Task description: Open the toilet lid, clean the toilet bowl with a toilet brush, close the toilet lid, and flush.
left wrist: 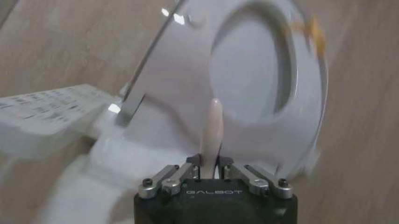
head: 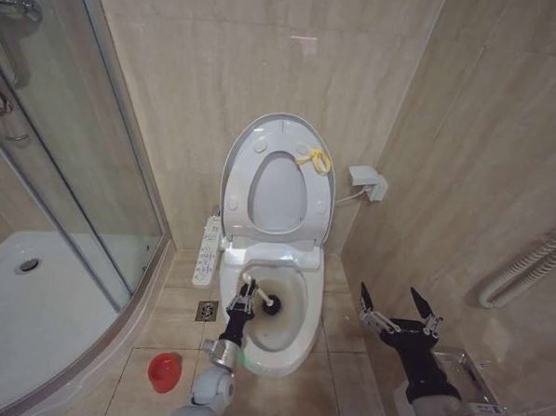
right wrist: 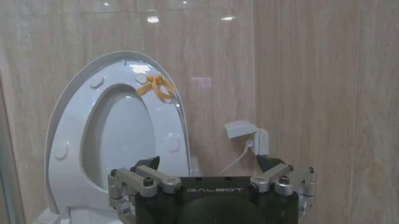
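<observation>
In head view: toilet lid (head: 280, 138) upright against wall; left claw (head: 244, 300) clamped on toilet brush (head: 258, 297), bristle head inside toilet bowl (head: 294, 344); right claw (head: 400, 310) wide open, empty, right of bowl; red holder cup (head: 163, 372) on floor
Left wrist view: claw (left wrist: 210, 169) pinching brush handle (left wrist: 212, 133)
Right wrist view: claw (right wrist: 212, 175) spread, empty, facing raised lid (right wrist: 74, 135)

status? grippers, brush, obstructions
Left gripper shut on toilet brush, head inside toilet bowl. Right gripper open, idle beside toilet. Toilet lid up. Nothing blocking.
</observation>
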`<state>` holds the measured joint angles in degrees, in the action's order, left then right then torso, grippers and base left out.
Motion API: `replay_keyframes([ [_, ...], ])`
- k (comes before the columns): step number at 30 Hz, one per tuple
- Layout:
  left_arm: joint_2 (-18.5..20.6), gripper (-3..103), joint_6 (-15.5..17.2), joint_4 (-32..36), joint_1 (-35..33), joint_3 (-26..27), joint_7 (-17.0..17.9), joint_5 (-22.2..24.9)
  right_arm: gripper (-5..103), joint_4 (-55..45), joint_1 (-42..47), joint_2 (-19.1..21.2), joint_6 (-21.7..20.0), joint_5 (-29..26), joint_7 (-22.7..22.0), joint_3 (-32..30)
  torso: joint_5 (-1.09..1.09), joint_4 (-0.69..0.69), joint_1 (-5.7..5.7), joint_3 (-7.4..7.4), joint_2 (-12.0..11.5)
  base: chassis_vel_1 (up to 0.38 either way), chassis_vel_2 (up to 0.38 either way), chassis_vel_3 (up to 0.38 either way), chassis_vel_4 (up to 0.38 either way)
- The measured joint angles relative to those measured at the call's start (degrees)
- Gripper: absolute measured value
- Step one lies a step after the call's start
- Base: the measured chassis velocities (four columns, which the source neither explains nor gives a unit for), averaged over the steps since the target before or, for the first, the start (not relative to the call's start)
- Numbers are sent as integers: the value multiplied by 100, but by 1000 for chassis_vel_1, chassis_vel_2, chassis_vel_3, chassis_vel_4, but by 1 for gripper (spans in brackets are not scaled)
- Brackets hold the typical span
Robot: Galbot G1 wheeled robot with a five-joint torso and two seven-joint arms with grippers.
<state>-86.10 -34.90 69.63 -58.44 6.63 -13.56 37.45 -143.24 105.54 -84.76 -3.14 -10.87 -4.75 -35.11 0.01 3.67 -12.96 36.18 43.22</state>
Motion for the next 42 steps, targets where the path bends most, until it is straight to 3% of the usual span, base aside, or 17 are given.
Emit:
replay_keyframes([
  [4, -87, 18, -40, 319, 68, -2, -88, 694, 100, 0, 0, 0, 0, 0, 0, 0, 0, 1, 0, 0, 0, 0, 0, 0, 0],
  [13, -315, 18, -62, 120, 144, 25, -172, 1045, 100, 0, 0, 0, 0, 0, 0, 0, 0, 0, 0, 0, 0, 0, 0, 0, 0],
  [15, -369, 18, -63, 38, 147, 23, -196, 1023, 100, 0, 0, 0, 0, 0, 0, 0, 0, 0, 0, 0, 0, 0, 0, 0, 0],
  [19, -409, 18, -66, -353, 223, 24, -159, 454, 100, 0, 0, 0, 0, 0, 2, 0, 0, 0, 0, 0, 0, 0, 0, 0, 0],
  [24, -356, 18, -95, -391, 233, 60, -67, 66, 100, 0, 0, 0, 0, 0, 0, 0, -1, 1, 0, 0, 0, 0, 0, 0, 0],
  [26, -340, 18, -112, -389, 232, 81, -68, 26, 100, 0, 0, 0, 0, 0, 1, 0, -2, 1, 0, 0, 0, 0, 0, 0, 0],
  [28, -323, 18, -145, -66, 215, 38, -211, 561, 100, 0, 0, 0, 0, 0, 0, 0, -1, 1, 0, 0, 0, 0, 0, 0, 0],
  [31, -323, 18, -65, 162, 172, -6, -205, 791, 100, 0, 0, 0, 0, 0, 0, 0, -1, 1, 0, 0, 0, 0, 0, 0, 0],
  [35, -298, 18, -69, 54, 133, 38, -222, 548, 100, 0, 0, 0, 0, 0, 0, 0, -1, 1, 0, 0, 0, 0, 0, 0, 0],
  [39, -260, 18, -147, -331, 87, 201, -215, -73, 100, 0, 0, 0, 0, 0, 0, 0, -1, 0, 0, 0, 0, 0, 0, 0, 0],
  [42, -253, 18, -181, -350, 87, 251, -225, -142, 100, 0, 0, 0, 0, 0, 0, 0, -1, -1, 0, 0, 0, 0, 0, 0, 0],
])
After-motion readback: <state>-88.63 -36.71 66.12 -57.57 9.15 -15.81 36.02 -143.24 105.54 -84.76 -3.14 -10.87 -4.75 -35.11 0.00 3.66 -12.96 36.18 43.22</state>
